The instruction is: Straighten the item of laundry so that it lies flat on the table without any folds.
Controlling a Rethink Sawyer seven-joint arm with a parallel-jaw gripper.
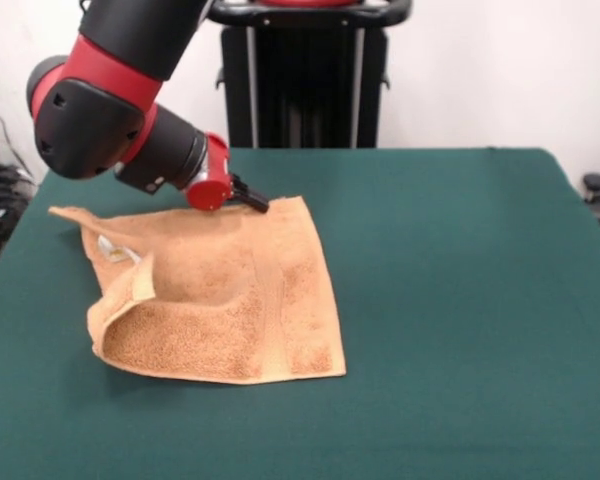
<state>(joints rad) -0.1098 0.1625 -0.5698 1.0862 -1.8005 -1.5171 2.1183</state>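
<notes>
- The arm (110,105), red and black, comes in from the upper left and reaches down to the right, ending in the gripper (260,203) at the towel's far edge.
- The towel (220,300) lies on the table (460,300) mostly below and to the left of the gripper, on the left half of the green cloth.
- Left of the gripper, the towel's far left corner (60,212) runs out in a thin point along the table.
- Below and left of the gripper, the near left part is folded up and over, forming a raised ridge (130,285) with a hollow beside it; something small and white, perhaps a tag (115,248), shows near that fold.
- Directly below the gripper, a flat woven band (272,300) runs toward the near edge; the right part of the towel lies flat.
- The gripper's dark tips touch the towel's far right corner; whether they are apart or pinched on the cloth cannot be told.
- Right of the gripper the table is bare green.
</notes>
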